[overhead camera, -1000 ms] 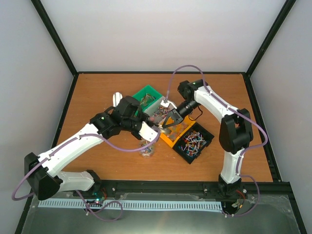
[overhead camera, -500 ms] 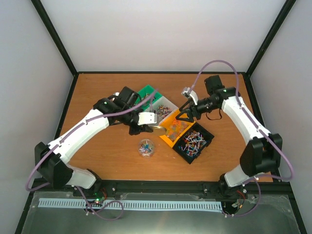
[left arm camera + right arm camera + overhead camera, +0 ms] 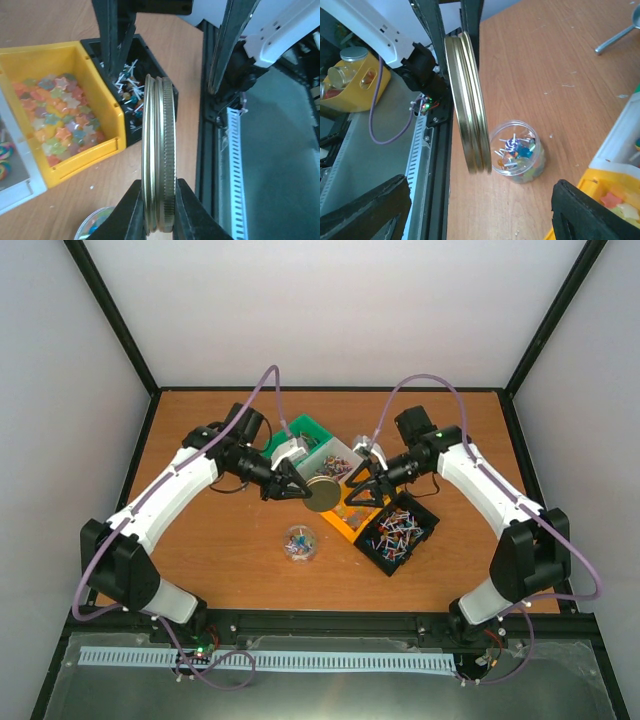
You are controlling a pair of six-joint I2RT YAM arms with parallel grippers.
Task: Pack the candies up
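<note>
My left gripper (image 3: 298,489) (image 3: 159,212) is shut on a gold metal lid (image 3: 322,493) (image 3: 160,150), held on edge above the table. Facing it from the right, my right gripper (image 3: 358,490) (image 3: 480,212) is open, its fingers (image 3: 365,210) wide on either side of the lid (image 3: 465,100) and apart from it. Below stands an open clear jar (image 3: 299,543) (image 3: 517,150) with mixed candies inside. Star-shaped candies fill a yellow bin (image 3: 342,525) (image 3: 95,150). Stick-like candies lie in a black bin (image 3: 428,530) (image 3: 131,85).
A green bin (image 3: 300,427) and a pale bin (image 3: 345,452) stand behind the lid. A metal scoop (image 3: 622,31) lies on the wood far from the jar. The black frame rail (image 3: 330,622) runs along the near table edge.
My right gripper has opened beside the lid. The left arm has drawn back to the left and lifted the lid, turning it on edge between the two grippers.
</note>
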